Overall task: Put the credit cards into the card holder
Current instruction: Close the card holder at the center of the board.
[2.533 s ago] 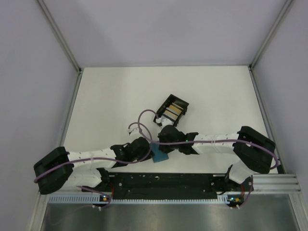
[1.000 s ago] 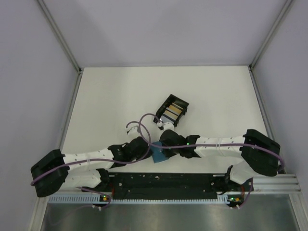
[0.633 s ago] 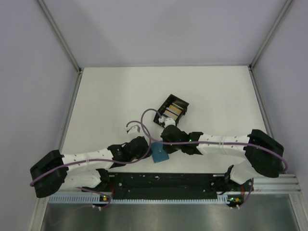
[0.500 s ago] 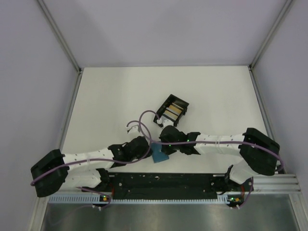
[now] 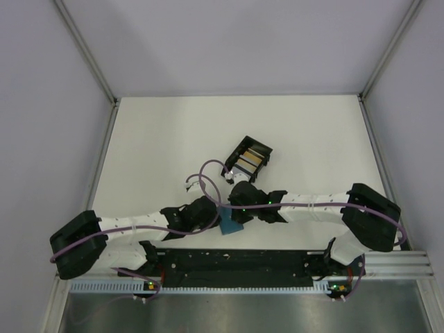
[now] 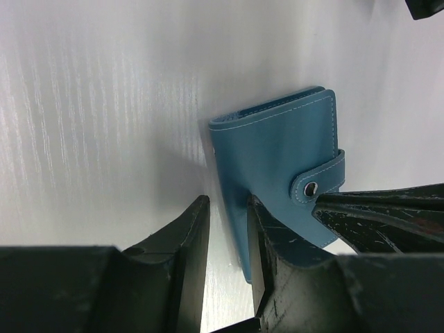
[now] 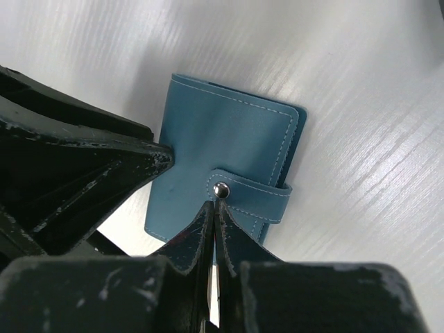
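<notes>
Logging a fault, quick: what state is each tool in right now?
Left tool: open a little, over the card holder's edge.
Right tool: shut, tips at the card holder's snap.

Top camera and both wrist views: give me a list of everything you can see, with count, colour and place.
wallet: one, teal-blue, strap snapped shut, flat on the table near the front edge, between the two claws
tray: one, black, open-topped, on the table just beyond the wallet
cards: several, orange-yellow and silver-grey, inside the tray; exact count unclear
table: one, white
cables: purple, one along each arm
left claw: black, a narrow gap between its fingers, at the wallet's edge
right claw: black, shut, tips at the wallet's snap
</notes>
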{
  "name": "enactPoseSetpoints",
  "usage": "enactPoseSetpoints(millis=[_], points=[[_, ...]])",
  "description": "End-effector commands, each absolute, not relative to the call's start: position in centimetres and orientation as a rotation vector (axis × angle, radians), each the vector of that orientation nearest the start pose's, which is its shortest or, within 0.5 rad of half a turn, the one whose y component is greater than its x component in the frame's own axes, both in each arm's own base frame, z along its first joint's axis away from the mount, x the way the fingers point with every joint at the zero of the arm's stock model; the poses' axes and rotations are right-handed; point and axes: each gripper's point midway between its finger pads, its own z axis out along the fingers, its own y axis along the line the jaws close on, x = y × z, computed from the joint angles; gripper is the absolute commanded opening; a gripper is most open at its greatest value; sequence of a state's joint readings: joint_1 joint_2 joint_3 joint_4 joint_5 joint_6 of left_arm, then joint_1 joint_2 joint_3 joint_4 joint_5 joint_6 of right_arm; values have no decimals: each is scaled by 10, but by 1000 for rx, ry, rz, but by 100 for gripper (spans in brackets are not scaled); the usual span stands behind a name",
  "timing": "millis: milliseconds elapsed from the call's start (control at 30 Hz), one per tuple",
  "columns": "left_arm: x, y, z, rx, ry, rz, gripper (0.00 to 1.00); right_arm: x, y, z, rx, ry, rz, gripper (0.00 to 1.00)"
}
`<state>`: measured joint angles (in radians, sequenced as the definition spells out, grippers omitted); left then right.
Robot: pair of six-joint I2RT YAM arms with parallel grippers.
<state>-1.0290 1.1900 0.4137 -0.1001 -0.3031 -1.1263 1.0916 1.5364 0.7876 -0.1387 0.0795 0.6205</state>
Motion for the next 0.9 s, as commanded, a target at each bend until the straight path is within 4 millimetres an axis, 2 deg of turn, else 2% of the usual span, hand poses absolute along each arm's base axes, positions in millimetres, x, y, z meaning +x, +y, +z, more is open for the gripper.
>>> enactPoseSetpoints(millis=[0, 100, 433, 533, 733, 867], points=[[170, -248, 33, -254, 2449, -651, 33, 174, 344, 72, -525, 2387, 705, 0], [169, -247, 33, -254, 2452, -643, 33, 176, 342, 71, -501, 2385, 693, 0], [167, -244, 30, -259, 2463, -635, 32, 182, 333, 36, -516, 2455, 576, 0], [167, -244, 29, -258, 2464, -637, 32, 185, 333, 37, -520, 2449, 582, 0], [167, -244, 29, -259, 2464, -634, 32, 186, 335, 60, -533, 2390, 634, 0], [167, -244, 29, -258, 2463, -641, 32, 185, 339, 64, -541, 2381, 664, 0]])
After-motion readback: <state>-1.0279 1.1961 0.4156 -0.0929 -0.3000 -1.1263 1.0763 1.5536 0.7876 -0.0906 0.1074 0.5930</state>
